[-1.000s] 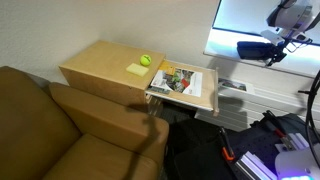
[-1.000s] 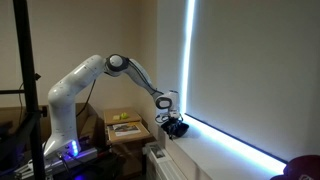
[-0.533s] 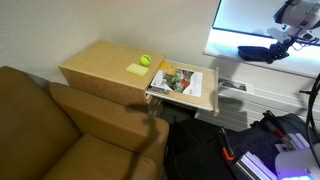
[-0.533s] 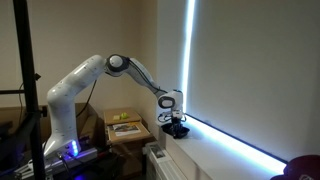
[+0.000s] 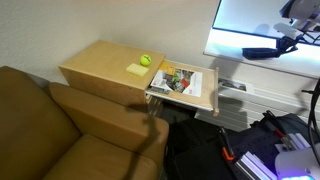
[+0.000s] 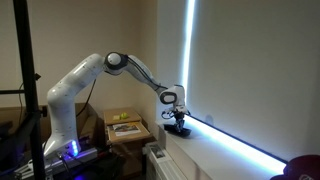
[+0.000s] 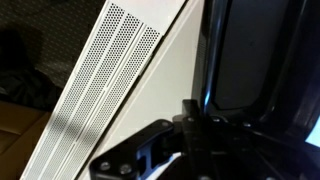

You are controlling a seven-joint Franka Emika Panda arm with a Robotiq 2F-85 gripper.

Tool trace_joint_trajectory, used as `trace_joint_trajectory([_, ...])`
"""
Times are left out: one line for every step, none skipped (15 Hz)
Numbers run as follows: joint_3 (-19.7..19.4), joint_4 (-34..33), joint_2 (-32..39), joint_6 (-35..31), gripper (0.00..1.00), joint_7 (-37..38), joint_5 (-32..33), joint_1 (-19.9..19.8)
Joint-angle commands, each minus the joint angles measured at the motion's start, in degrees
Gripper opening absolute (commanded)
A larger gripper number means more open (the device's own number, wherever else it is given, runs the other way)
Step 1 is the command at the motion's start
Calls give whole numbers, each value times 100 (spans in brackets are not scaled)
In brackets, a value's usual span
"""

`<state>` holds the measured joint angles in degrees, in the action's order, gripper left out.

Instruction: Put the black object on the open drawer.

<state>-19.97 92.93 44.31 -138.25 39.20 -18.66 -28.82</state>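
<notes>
The black object (image 5: 258, 52) is a flat dark piece at the bright window sill, far right of the open drawer (image 5: 203, 91) with its printed papers. My gripper (image 5: 281, 47) holds its right end. In an exterior view the gripper (image 6: 179, 121) points down onto the black object (image 6: 180, 129) on the sill. In the wrist view the black object (image 7: 245, 55) fills the upper right, and its thin raised rim runs between the jaws of the gripper (image 7: 194, 118), which are shut on it.
A yellow-green ball (image 5: 146, 60) and a yellow note (image 5: 136, 69) lie on the pale cabinet top (image 5: 100, 62). A brown sofa (image 5: 60, 130) stands in front, a black bag (image 5: 195, 150) below the drawer. A perforated white grille (image 7: 100, 80) runs along the sill.
The jaws have closed on the black object's rim. Gripper and object have shifted a little to the right along the sill.
</notes>
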Motion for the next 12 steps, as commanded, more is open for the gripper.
trace_joint_trajectory([118, 759, -741, -143, 1, -1095, 98, 65])
trace_joint_trajectory([151, 957, -921, -147, 1, -1420, 72, 93])
trace_joint_trajectory([165, 1193, -1087, -206, 1, -1720, 70, 148])
trace_joint_trajectory([207, 1374, -1240, -204, 1, -1995, 81, 182])
trace_joint_trajectory([272, 1600, -1403, -212, 1, -2276, 65, 209])
trace_joint_trajectory([315, 1810, -1560, -229, 1, -2537, 81, 248])
trace_joint_trajectory([375, 2070, -1742, -278, 1, -2812, 85, 294])
trace_joint_trajectory([424, 2320, -1930, -306, 1, -3060, 96, 346])
trace_joint_trajectory([479, 2545, -2092, -345, 1, -3315, 104, 387])
trace_joint_trajectory([533, 2821, -2306, -398, 1, -3545, 109, 456])
trace_joint_trajectory([570, 3226, -2625, -473, 1, -3805, 121, 519])
trace_joint_trajectory([622, 3501, -2844, -541, 1, -4024, 128, 593])
